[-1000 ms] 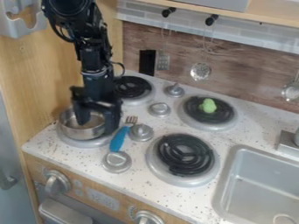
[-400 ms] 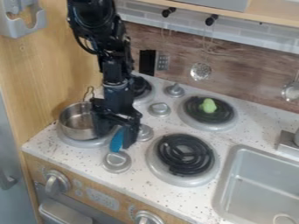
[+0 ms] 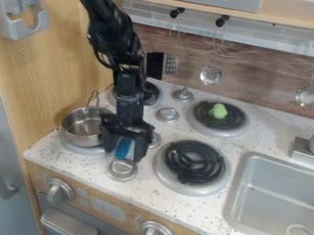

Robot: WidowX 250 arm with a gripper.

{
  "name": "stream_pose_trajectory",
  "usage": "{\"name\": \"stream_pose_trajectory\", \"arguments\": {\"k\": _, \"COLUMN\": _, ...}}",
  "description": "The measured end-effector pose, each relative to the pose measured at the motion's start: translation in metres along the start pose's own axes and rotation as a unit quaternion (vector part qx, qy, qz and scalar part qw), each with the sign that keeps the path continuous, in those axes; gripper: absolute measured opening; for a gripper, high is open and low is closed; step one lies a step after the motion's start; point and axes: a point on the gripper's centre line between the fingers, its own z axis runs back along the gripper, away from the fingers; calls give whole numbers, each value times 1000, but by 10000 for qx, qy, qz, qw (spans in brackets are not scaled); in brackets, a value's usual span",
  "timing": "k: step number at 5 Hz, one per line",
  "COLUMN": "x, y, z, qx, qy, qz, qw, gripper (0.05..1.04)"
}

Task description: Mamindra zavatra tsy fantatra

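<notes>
The gripper [image 3: 125, 153] hangs over the left part of the stove top, just right of the pot, with its fingers spread to either side of a blue handle [image 3: 124, 148]. White gaps show between the handle and the fingers, and the arm above covers the handle's upper end. A silver pot [image 3: 82, 136] sits on the front left burner, its wire handle toward the back. On the back right burner lies a small green object [image 3: 218, 110].
A silver knob [image 3: 122, 170] stands close in front of the gripper. The front right burner [image 3: 193, 161] lies to its right, with the sink [image 3: 270, 197] beyond. Utensils such as a strainer [image 3: 210, 75] hang along the back wall.
From over the pot, the gripper has moved right to the blue-handled fork, whose tines it now covers. The pot and its wire handle have come into fuller view.
</notes>
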Motion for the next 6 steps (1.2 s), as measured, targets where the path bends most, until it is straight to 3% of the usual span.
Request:
{"name": "stream_pose_trajectory", "arguments": {"k": 2, "x": 16, "y": 8, "z": -6, "qx": 47, "qy": 69, "qz": 211, "qw": 9997, "gripper": 945}}
{"name": "stream_pose_trajectory", "arguments": {"k": 4, "x": 16, "y": 9, "z": -16, "qx": 336, "qy": 112, "qz": 200, "qw": 9992, "gripper": 445}}
{"name": "stream_pose_trajectory", "arguments": {"k": 6, "x": 6, "y": -9, "z": -13, "qx": 457, "qy": 111, "qz": -81, "qw": 9989, "gripper": 427}}
